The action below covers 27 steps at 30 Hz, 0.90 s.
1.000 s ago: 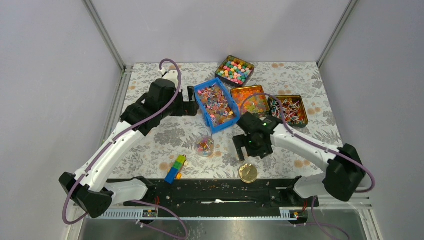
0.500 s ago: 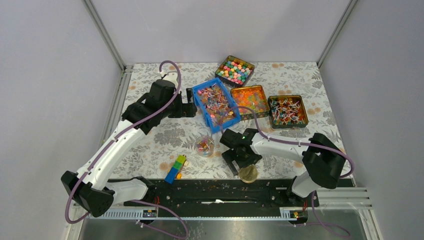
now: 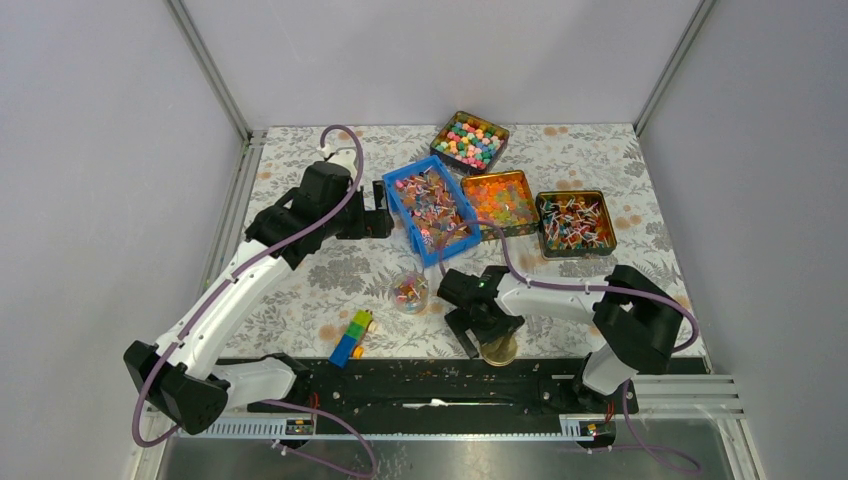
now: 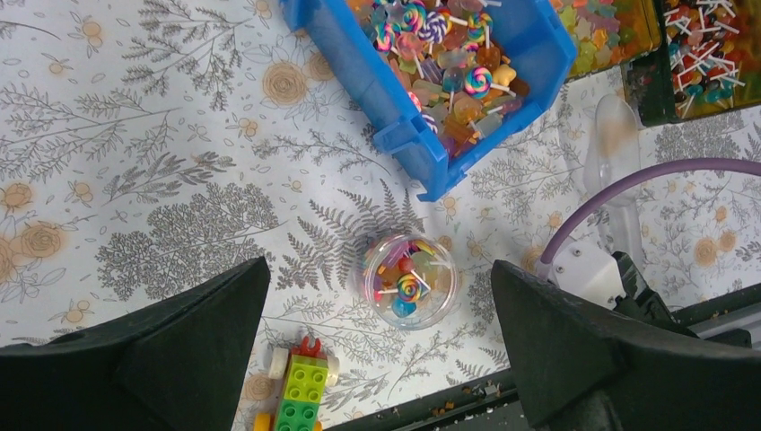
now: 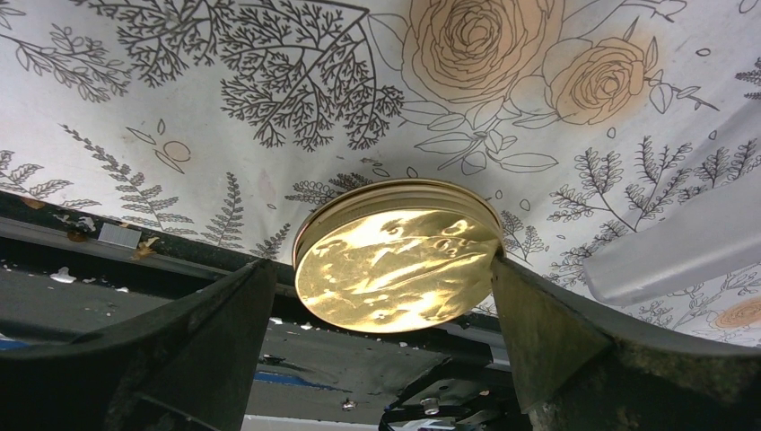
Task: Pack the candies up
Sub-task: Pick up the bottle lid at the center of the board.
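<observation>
Small jar point(image 4: 367, 285) part-filled w/ candies point(image 4: 408, 285), no cap yet. My R tool point(image 5: 381, 269) spread wide astride gold lid point(image 5: 395, 283), not gripping. L tool point(image 4: 379, 268) released, empty. To do: lid onto jar.

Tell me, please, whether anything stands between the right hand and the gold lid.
Nothing visible does. The right hand is open and already down at the lid, with one finger close on each side of it and nothing else between them.
</observation>
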Available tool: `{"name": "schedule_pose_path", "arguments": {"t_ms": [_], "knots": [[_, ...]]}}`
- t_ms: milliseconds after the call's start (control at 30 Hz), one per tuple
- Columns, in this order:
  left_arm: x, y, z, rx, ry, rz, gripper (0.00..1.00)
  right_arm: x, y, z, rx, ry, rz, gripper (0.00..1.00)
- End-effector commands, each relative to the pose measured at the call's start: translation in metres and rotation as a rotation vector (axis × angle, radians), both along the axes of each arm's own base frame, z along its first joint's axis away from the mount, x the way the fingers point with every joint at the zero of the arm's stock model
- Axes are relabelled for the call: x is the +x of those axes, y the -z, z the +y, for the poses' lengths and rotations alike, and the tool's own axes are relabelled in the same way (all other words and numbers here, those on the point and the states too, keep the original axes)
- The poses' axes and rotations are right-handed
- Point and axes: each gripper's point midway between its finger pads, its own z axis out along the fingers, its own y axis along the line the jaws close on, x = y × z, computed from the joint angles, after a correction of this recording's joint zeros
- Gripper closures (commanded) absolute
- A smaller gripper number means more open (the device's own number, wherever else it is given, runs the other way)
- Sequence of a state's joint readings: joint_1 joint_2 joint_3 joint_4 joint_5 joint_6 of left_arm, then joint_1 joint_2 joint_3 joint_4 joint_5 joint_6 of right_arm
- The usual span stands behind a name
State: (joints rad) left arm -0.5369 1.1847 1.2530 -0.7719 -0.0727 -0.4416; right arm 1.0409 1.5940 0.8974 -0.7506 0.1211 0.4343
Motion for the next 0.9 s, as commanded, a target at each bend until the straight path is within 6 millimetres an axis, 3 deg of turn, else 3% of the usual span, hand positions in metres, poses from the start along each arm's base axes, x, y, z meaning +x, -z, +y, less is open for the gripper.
{"name": "schedule_pose_path", "arguments": {"t_ms": [0,367,867], "knots": [[-0.002,-0.007,-0.004,-0.035,0.019,-0.021,0.01,-0.002,-0.002,-0.003,0.004,0.02,-0.02,0.03],[-0.006,-0.002,-0.005,-0.043,0.029,-0.002,0.01,-0.005,-0.019,-0.006,0.097,0.06,-0.073,0.0],[-0.01,-0.005,-0.006,-0.059,0.045,-0.007,0.01,-0.008,0.001,-0.007,0.057,0.067,-0.039,0.04]]}}
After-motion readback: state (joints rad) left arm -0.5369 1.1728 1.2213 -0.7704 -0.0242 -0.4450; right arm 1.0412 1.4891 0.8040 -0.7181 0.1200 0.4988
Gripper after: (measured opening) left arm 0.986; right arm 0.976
